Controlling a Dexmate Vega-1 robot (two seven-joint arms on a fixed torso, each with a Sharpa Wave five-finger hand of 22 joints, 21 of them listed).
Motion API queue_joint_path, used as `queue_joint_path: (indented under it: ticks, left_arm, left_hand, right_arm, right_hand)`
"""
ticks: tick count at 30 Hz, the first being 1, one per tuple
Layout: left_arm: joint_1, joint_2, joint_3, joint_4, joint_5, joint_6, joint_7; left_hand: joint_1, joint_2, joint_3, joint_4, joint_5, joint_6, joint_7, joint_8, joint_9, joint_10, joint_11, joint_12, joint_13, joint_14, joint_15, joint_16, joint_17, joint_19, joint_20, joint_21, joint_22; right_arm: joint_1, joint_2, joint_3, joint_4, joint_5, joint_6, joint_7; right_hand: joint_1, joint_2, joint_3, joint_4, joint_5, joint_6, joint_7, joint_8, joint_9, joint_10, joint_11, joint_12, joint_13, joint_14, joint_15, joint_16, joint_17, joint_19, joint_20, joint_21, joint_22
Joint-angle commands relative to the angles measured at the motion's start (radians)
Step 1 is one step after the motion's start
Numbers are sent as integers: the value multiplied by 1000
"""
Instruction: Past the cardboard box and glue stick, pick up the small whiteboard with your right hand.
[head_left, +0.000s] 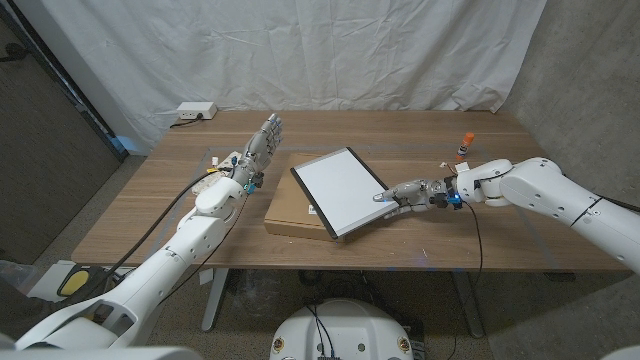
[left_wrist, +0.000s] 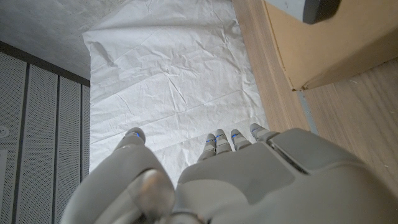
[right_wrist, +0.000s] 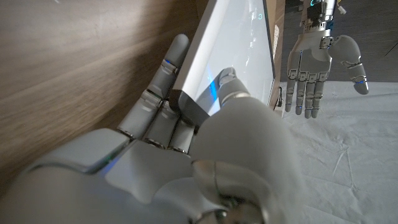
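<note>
The left arm reaches in from the near left corner across the wooden worktop (head_left: 150, 215), and the left hand (head_left: 262, 145) stands raised near the left middle of it, fingers straight and apart, pointing toward the white backdrop sheet (head_left: 300, 50), holding nothing. In the left wrist view the palm of that hand (left_wrist: 249, 180) shows with its fingertips (left_wrist: 219, 138) reaching up toward the sheet.

Just right of it lies the flat cardboard box (head_left: 290, 215), and on top of the box, tilted with its right edge lifted, is the small whiteboard (head_left: 340, 190), a white panel in a dark frame. It sits at the middle of the worktop.

The right arm comes in from the right side, stretched nearly level over the worktop toward the centre. The right hand (head_left: 405, 193) grips the whiteboard's right edge: in the right wrist view the thumb (right_wrist: 227, 93) presses on the white face while the fingers (right_wrist: 171, 62) lie under the frame, against the wood.

Farther back on the right, the glue stick (head_left: 464, 145) stands upright, well apart from the board.
</note>
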Motion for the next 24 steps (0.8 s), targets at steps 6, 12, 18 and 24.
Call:
queue_joint_path:
  ticks: [6, 12, 18, 24]
  left_arm:
    - [-2, 7, -3, -13, -1, 15, 3]
    - [-8, 8, -1, -11, 0, 20, 1]
    - [-15, 9, 1, -11, 3, 26, 2]
    - [-17, 9, 1, -13, 2, 30, 3]
  left_hand:
    - [4, 9, -4, -2, 5, 2, -2, 6, 6, -7, 5, 3, 2, -2, 3, 8, 2, -5, -4, 7, 4]
    - [4, 9, -5, -2, 5, 1, -2, 5, 6, -7, 5, 3, 2, -3, 4, 8, 2, -5, -4, 6, 4]
    - [4, 9, -6, -2, 5, 1, -3, 5, 6, -7, 5, 3, 2, -3, 3, 8, 2, -5, -4, 6, 4]
    - [5, 10, -7, -2, 5, 0, -2, 5, 6, -8, 5, 3, 2, -3, 2, 8, 2, -5, -1, 7, 4]
  right_arm:
    - [2, 7, 6, 2, 24, -10, -13]
    - [2, 7, 9, 1, 29, -6, -14]
    - [2, 8, 14, -3, 35, -7, -21]
    - [-2, 1, 23, -11, 44, -5, -25]
  right_hand:
    - [41, 18, -1, 8, -6, 66, -16, 21, 11, 57, -32, 18, 32, 42, -79, 10, 22, 18, -78, 39, 25]
    - [46, 24, -2, 12, -7, 75, -14, 22, 15, 65, -39, 23, 41, 54, -78, 11, 27, 20, -78, 53, 33]
    - [55, 26, -2, 11, -7, 79, -13, 22, 18, 69, -41, 25, 48, 62, -79, 12, 32, 21, -78, 65, 40]
    - [68, 30, 0, 8, -7, 80, -13, 20, 21, 69, -47, 26, 55, 67, -79, 13, 38, 22, -78, 77, 47]
